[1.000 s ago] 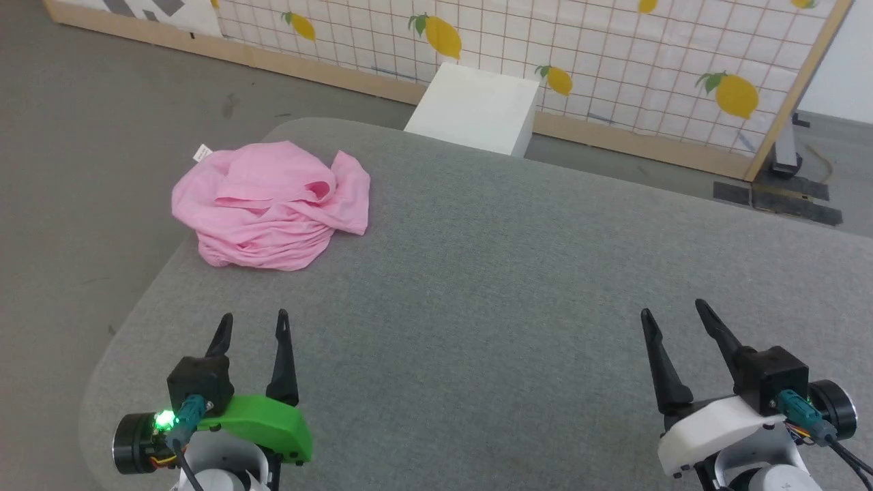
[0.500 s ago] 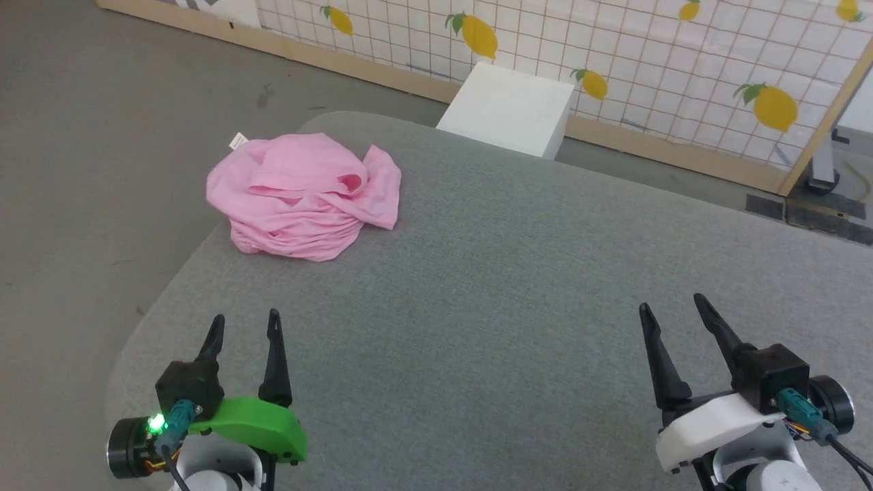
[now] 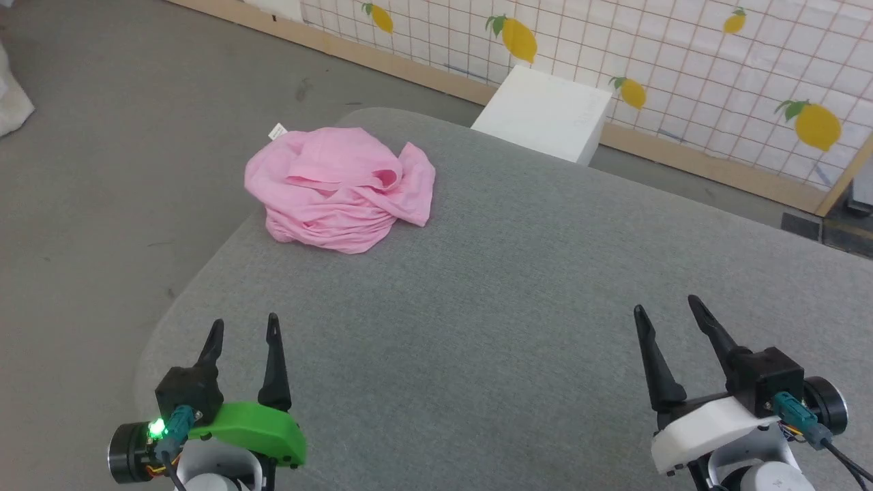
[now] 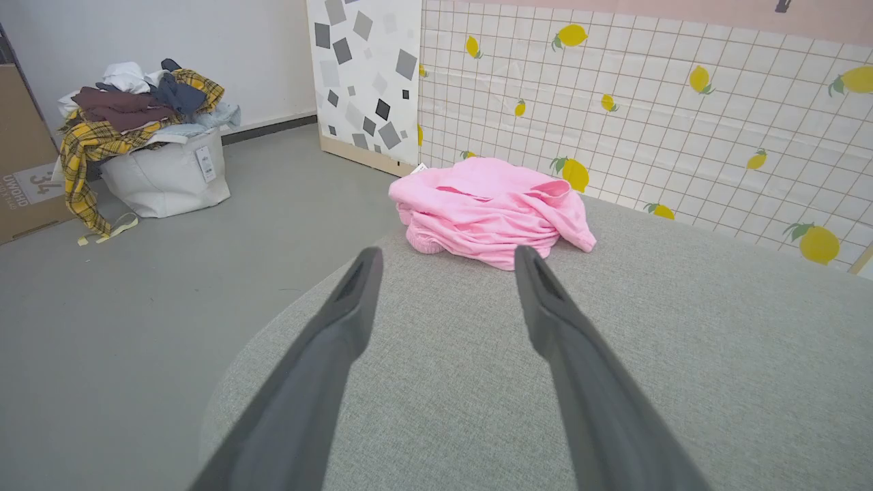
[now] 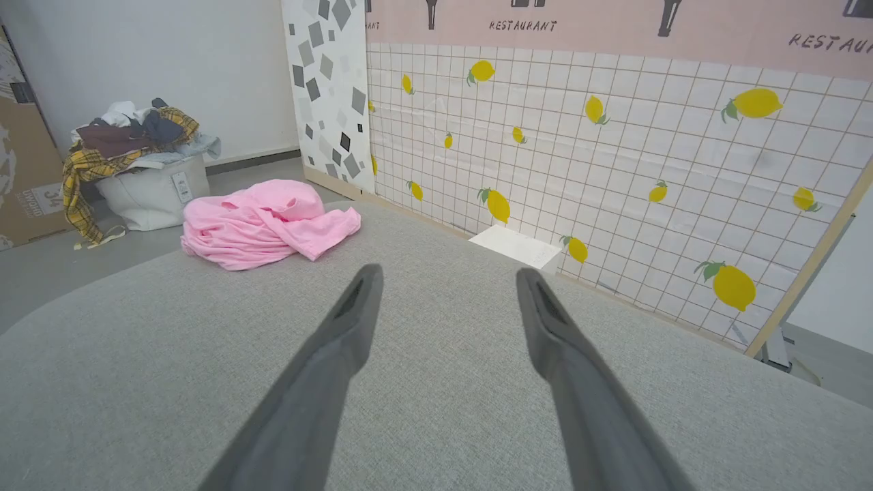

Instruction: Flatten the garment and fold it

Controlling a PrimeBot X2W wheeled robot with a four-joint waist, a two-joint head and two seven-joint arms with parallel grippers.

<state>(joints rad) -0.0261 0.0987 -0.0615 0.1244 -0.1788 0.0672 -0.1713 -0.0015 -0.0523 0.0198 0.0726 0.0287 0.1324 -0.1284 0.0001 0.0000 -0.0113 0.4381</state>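
Left gripper [image 3: 245,319] is over the near left part of the grey padded table [image 3: 491,293]. Its two dark fingers are spread wide with bare table surface between them. It holds nothing and has no contact with the garment [image 3: 341,191]. Right gripper [image 3: 666,303] is over the near right part, likewise spread wide and empty. Both point away from the robot.

Garment: a pink crumpled heap, neither flattened nor folded, at the far left corner of the table, its left side at the table's edge. It lies well apart from both grippers and nearer the left one. From the head camera, a small white label [image 3: 277,130] sticks out at its far left side.

Head view gives the overall layout: both grippers, the heap, a white box [image 3: 545,112] on the floor just beyond the table's far edge, and the base of a lemon-printed grid panel [image 3: 682,61] behind it.

Left wrist view adds the room to the left. A white bag [image 4: 164,177] heaped with mixed clothes, a yellow plaid piece hanging over its side, stands on the grey floor [image 4: 136,307] beside a cardboard box [image 4: 24,184]. A panel with grey squares [image 4: 365,75] adjoins the lemon panel. In this view the heap lies straight ahead, beyond the fingertips.

Right wrist view places the heap at the upper left, well away from its fingers, and shows a pink band lettered "RESTAURANT" [image 5: 522,25] above the lemon grid.
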